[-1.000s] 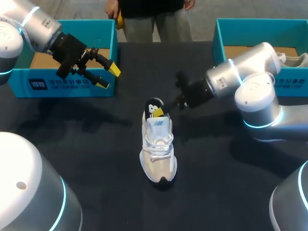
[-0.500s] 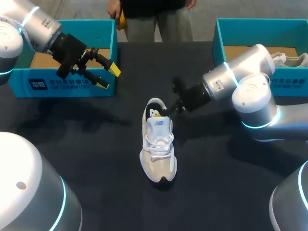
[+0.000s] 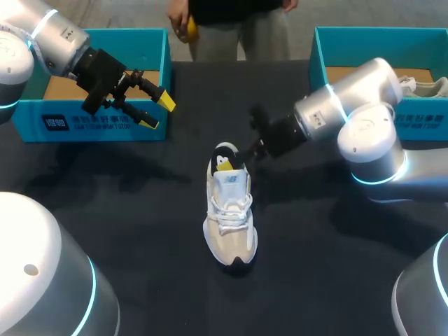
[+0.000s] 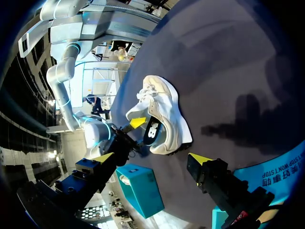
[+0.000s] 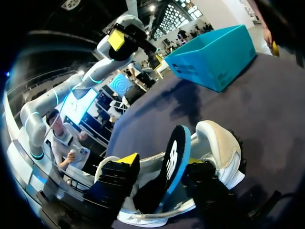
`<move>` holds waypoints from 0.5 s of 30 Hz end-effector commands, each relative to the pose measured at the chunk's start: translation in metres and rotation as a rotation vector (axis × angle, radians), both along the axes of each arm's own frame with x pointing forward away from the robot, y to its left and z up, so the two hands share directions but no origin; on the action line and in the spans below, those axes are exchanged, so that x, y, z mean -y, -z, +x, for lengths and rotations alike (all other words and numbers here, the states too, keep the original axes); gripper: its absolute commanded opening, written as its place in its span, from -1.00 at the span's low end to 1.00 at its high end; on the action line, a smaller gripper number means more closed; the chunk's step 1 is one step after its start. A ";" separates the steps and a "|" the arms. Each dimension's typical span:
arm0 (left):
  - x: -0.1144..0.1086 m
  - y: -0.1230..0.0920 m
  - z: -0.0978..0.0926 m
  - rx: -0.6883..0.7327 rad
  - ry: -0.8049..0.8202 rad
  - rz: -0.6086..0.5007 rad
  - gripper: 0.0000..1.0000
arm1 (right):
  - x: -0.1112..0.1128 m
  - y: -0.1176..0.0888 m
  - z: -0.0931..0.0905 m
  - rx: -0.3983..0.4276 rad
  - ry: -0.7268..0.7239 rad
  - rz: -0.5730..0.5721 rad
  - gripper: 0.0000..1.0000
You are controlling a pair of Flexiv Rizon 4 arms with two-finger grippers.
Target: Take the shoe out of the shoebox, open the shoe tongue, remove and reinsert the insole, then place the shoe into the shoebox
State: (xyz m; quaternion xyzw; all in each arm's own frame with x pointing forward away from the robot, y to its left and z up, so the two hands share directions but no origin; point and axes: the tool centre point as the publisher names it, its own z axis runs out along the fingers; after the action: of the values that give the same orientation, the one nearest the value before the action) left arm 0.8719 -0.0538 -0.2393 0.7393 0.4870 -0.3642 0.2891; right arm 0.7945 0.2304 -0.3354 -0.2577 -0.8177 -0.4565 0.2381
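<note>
Beige-and-white shoe (image 3: 229, 220) at the middle of the dark worktop (image 3: 140, 210), black insole (image 3: 224, 159) standing up from its heel.
The right claw (image 5: 159, 161) straddles the insole; its grip cannot be told. The left claw (image 3: 157, 110) hangs released at the front wall of the far-left shoebox (image 3: 98, 126).

**Surface finish notes**

Table (image 3: 140, 231): black cloth, matt. Shoe (image 3: 231, 224): cream suede-look panels with mesh, matt; white woven laces, black rubbery toe. Insole (image 5: 175, 162): black fabric face, blue foam-like edge. Left shoebox (image 3: 105, 127) and right shoebox (image 3: 350, 42): teal cardboard, matt, raw brown inside. Left arm (image 3: 49, 35) and right arm (image 3: 371, 140): smooth glossy silver shells. Left gripper (image 3: 157, 112): matt black, yellow tips.
</note>
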 end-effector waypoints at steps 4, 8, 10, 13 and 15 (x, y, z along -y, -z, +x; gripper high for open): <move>0.000 0.000 0.000 0.001 0.002 0.002 1.00 | 0.004 -0.004 0.002 0.019 0.023 -0.011 0.36; 0.000 0.000 0.000 0.001 0.002 0.002 1.00 | 0.008 -0.009 0.007 0.038 0.040 -0.015 0.55; 0.000 0.000 0.000 0.001 0.002 0.002 1.00 | 0.010 -0.012 0.010 0.046 0.047 -0.017 0.55; 0.000 0.000 0.000 0.001 0.002 0.002 1.00 | 0.012 -0.017 0.013 0.058 0.052 -0.017 0.66; 0.000 0.000 0.000 0.001 0.002 0.002 1.00 | 0.011 -0.020 0.013 0.064 0.052 -0.018 0.54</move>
State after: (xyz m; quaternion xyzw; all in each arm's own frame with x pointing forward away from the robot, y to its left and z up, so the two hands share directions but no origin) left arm 0.8719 -0.0538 -0.2393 0.7393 0.4870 -0.3642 0.2891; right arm 0.8103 0.2205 -0.3207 -0.2648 -0.8202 -0.4656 0.2008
